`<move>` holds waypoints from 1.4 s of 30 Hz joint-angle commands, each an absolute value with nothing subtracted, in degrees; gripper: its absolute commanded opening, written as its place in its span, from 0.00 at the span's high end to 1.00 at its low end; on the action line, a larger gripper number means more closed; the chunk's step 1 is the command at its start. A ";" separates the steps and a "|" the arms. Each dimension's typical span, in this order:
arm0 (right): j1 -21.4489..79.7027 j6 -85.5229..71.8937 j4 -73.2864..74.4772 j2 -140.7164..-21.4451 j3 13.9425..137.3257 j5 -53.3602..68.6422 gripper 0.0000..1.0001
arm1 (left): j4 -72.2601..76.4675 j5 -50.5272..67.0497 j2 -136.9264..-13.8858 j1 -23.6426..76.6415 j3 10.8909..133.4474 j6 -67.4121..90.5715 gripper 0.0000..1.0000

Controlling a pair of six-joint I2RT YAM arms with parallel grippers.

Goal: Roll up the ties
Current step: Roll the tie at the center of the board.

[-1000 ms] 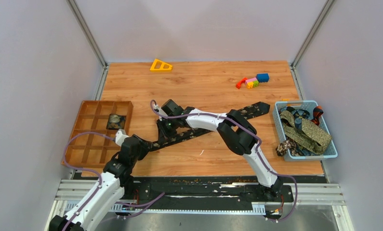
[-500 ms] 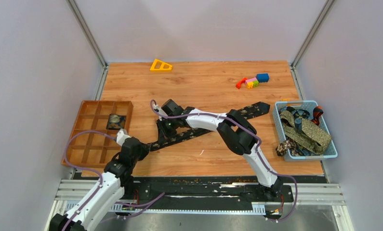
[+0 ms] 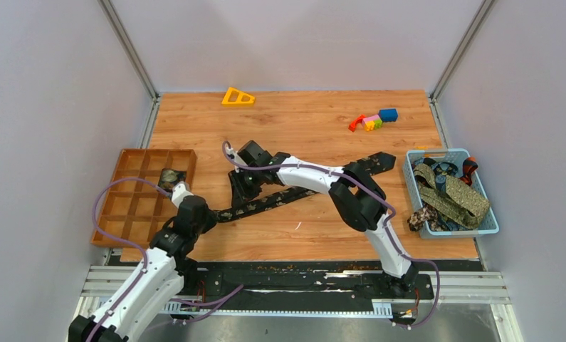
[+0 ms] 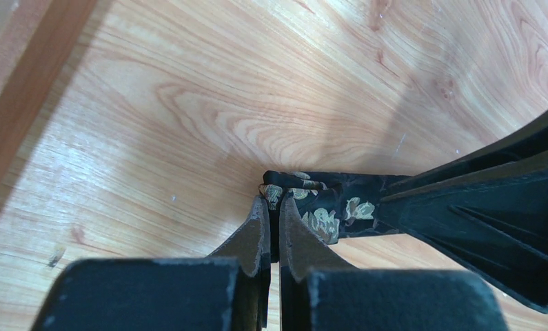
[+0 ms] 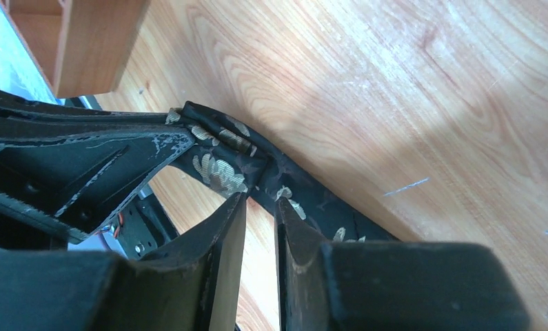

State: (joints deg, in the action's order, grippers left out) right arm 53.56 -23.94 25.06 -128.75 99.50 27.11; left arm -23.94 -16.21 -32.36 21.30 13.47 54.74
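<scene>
Where the black speckled fabric necktie (image 3: 265, 201) ends near the wooden table's (image 3: 301, 128) left edge:
left gripper (image 4: 271, 207) clamped on its tip; right gripper (image 5: 257, 207) nearly together, hold unclear.

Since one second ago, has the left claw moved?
Yes. In the top view the left claw has moved slightly upward, so its wrist is now closer to the right side of the wooden tray.

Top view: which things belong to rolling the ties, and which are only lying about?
For the job: black tie; ties in the basket; tray, holding what looks like one roll.
Lying about: yellow triangle; coloured blocks.
</scene>
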 commanded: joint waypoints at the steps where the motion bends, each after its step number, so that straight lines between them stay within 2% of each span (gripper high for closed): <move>1: 54.60 -24.94 24.04 -124.63 101.39 26.38 0.78 | -26.54 -18.62 -33.48 21.18 17.32 51.22 1.00; 8: 55.92 -26.41 23.91 -127.78 104.44 26.10 0.86 | -28.12 -19.07 -35.46 21.18 20.52 49.19 1.00; 17: 57.30 -27.18 23.43 -131.69 106.43 26.36 0.92 | -28.89 -18.39 -36.11 21.18 21.94 49.13 1.00; 30: 57.37 -28.21 21.04 -133.21 104.89 27.88 0.95 | -29.37 -16.40 -37.34 21.18 24.71 49.10 1.00; 42: 57.31 -28.70 19.02 -132.37 103.00 29.11 0.96 | -24.13 -9.46 -45.53 21.27 27.45 44.47 1.00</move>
State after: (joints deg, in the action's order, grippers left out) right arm 57.10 -27.44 22.83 -132.99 103.70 27.55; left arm -27.64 -12.75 -43.64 21.30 24.40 46.92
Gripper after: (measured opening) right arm 0.047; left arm 0.021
